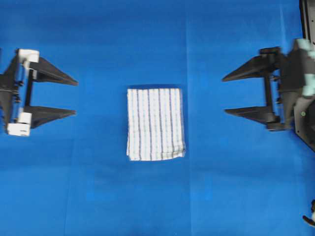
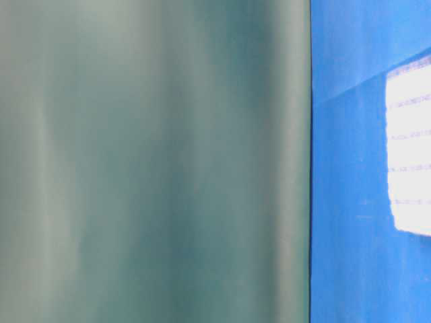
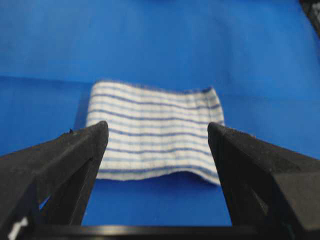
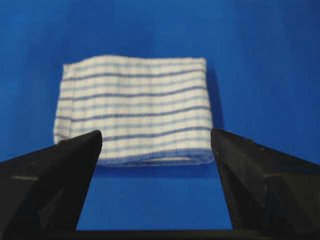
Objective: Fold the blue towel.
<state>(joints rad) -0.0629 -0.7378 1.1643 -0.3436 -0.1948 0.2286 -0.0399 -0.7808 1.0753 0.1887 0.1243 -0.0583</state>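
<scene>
The blue towel lies folded into a small upright rectangle at the middle of the blue table cover, white with thin blue stripes. It also shows as the towel ahead of the left jaws, as the towel ahead of the right jaws with its layered edge facing them, and as a bright towel at the right edge of the table-level view. My left gripper stands open at the far left, apart from the cloth. My right gripper stands open at the far right, also apart, with nothing between its fingers.
The blue table cover has faint creases around the towel. A blurred grey-green surface fills most of the table-level view. A dark frame part sits at the top right corner, and a small dark piece at the lower right edge.
</scene>
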